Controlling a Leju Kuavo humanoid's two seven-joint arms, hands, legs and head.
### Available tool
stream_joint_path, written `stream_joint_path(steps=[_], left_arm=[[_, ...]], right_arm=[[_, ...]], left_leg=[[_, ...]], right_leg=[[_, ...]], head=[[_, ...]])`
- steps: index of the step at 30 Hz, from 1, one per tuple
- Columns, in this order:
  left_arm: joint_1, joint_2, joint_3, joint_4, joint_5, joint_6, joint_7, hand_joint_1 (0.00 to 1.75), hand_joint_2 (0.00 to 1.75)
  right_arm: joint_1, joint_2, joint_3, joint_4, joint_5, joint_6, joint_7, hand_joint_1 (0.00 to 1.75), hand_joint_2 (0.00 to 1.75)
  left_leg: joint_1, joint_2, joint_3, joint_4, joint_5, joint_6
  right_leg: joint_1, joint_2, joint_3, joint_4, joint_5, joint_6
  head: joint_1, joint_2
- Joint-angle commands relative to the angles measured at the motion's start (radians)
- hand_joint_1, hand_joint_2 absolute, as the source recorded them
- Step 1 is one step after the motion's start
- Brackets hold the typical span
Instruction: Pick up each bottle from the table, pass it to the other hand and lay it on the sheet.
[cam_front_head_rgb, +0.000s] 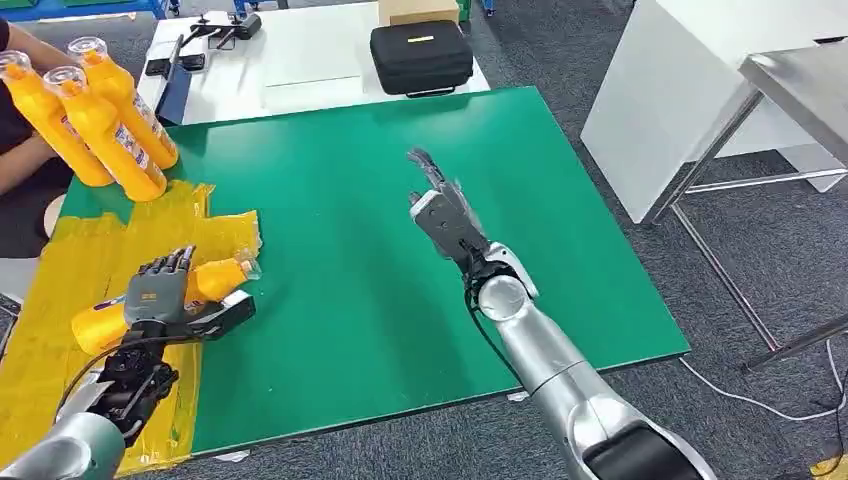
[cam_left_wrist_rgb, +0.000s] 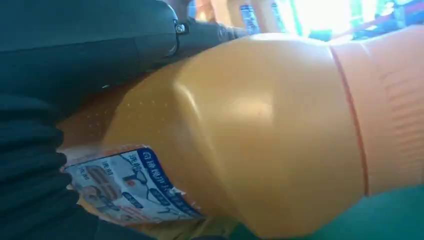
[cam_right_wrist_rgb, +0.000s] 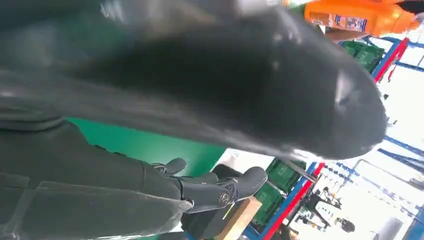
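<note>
An orange bottle (cam_front_head_rgb: 218, 278) with a clear cap lies across my left hand (cam_front_head_rgb: 162, 292), which grips it around the middle just over the right edge of the yellow sheet (cam_front_head_rgb: 60, 270). In the left wrist view the bottle (cam_left_wrist_rgb: 260, 135) is very close, its blue-and-white label facing the camera. My right hand (cam_front_head_rgb: 445, 215) hovers over the middle of the green table top (cam_front_head_rgb: 340, 200), fingers spread and holding nothing. Its dark fingers (cam_right_wrist_rgb: 220, 189) are apart in the right wrist view. Three more orange bottles (cam_front_head_rgb: 100, 125) stand at the far left corner.
A person in black (cam_front_head_rgb: 15, 150) sits beside the three bottles at the left edge. Beyond the green top, a white table carries a black case (cam_front_head_rgb: 420, 55) and dark tools (cam_front_head_rgb: 215, 35). A white cabinet (cam_front_head_rgb: 700, 90) and a metal table frame stand to the right.
</note>
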Motion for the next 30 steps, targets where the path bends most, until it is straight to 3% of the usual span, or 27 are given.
stream_joint_path(steps=[1, 3, 5, 20, 21, 22, 23, 24, 25, 27, 30], left_arm=[[0.013, 0.009, -0.001, 0.082, 0.079, 0.054, -0.118, 0.0, 0.0], [0.01, 0.005, 0.005, 0.08, 0.09, 0.056, -0.127, 0.0, 0.0], [0.007, -0.024, 0.101, 0.052, 0.24, 0.119, -0.26, 0.0, 0.0], [-0.001, -0.027, 0.099, 0.05, 0.241, 0.108, -0.259, 0.0, 0.0], [0.001, -0.037, 0.134, 0.036, 0.296, 0.122, -0.299, 0.0, 0.0], [0.094, -0.202, 0.385, -0.215, 0.548, -0.13, -0.551, 0.0, 0.0], [0.055, -0.213, 0.43, -0.411, 0.925, -0.505, -0.633, 0.0, 0.0], [0.066, -0.226, 0.355, -0.509, 1.302, -0.456, -0.551, 0.0, 0.0], [0.096, -0.217, 0.259, -0.614, 1.438, -0.422, -0.461, 0.0, 0.0], [0.096, -0.196, 0.202, -0.598, 1.498, -0.4, -0.455, 0.0, 0.0], [0.085, -0.17, 0.174, -0.528, 1.542, -0.385, -0.505, 0.0, 0.0]], right_arm=[[-0.053, -0.013, 0.043, 0.043, -0.005, 0.006, 0.012, 0.0, 0.0], [-0.052, -0.017, 0.042, 0.044, -0.005, 0.009, 0.012, 0.0, 0.0], [-0.049, -0.024, 0.037, 0.044, 0.006, -0.009, 0.016, 0.0, 0.0], [-0.049, -0.026, 0.036, 0.045, 0.006, -0.007, 0.016, 0.0, 0.0], [-0.048, -0.028, 0.036, 0.044, 0.014, -0.015, 0.012, 0.0, 0.0], [-0.035, -0.015, -0.009, 0.072, -0.035, -0.031, -0.108, 0.0, 0.0], [-0.047, -0.009, -0.029, 0.144, -0.033, -0.034, -0.168, 0.0, 0.0], [-0.056, -0.004, -0.043, 0.188, -0.032, -0.03, -0.205, 0.0, 0.0], [-0.053, -0.003, -0.059, 0.203, -0.022, -0.037, -0.228, 0.0, 0.0], [-0.035, -0.006, -0.071, 0.173, -0.007, -0.035, -0.223, 0.0, 0.0], [-0.021, -0.006, -0.081, 0.141, 0.009, -0.027, -0.205, 0.0, 0.0]], left_leg=[[-0.001, 0.003, 0.005, -0.001, -0.002, -0.001], [0.0, 0.002, 0.006, -0.001, -0.001, -0.001], [0.0, 0.002, 0.009, 0.0, -0.002, -0.002], [0.001, 0.0, 0.005, 0.0, 0.0, -0.002], [0.001, 0.0, 0.007, 0.0, -0.001, -0.002], [0.001, 0.0, 0.009, 0.0, -0.002, -0.002], [0.0, -0.004, 0.004, -0.001, 0.002, -0.001], [0.001, -0.007, 0.004, 0.0, 0.001, -0.001], [0.002, -0.01, 0.003, 0.002, 0.001, -0.001], [-0.001, -0.014, 0.003, 0.002, 0.001, -0.001], [0.001, -0.003, 0.003, 0.0, 0.001, 0.001]], right_leg=[[0.0, 0.002, 0.004, 0.0, -0.001, 0.0], [0.0, 0.001, 0.005, 0.0, -0.001, 0.0], [0.0, 0.0, 0.008, 0.0, -0.002, -0.001], [0.0, -0.001, 0.005, 0.0, -0.001, -0.001], [0.0, -0.001, 0.007, 0.0, -0.002, -0.001], [0.001, -0.001, 0.009, 0.0, -0.003, -0.001], [0.0, -0.005, 0.005, -0.001, -0.001, -0.001], [0.001, -0.008, 0.006, -0.001, -0.002, 0.0], [0.002, -0.012, 0.006, 0.0, -0.003, 0.0], [0.0, -0.015, 0.006, 0.001, -0.004, 0.0], [0.001, -0.004, 0.005, -0.001, -0.001, 0.0]], head=[[0.0, 0.0], [0.0, 0.0], [0.0, 0.0], [0.0, 0.0], [0.0, 0.0], [0.0, 0.0], [0.0, 0.0], [0.0, 0.0], [-0.002, 0.0], [0.001, 0.0], [0.001, 0.0]])
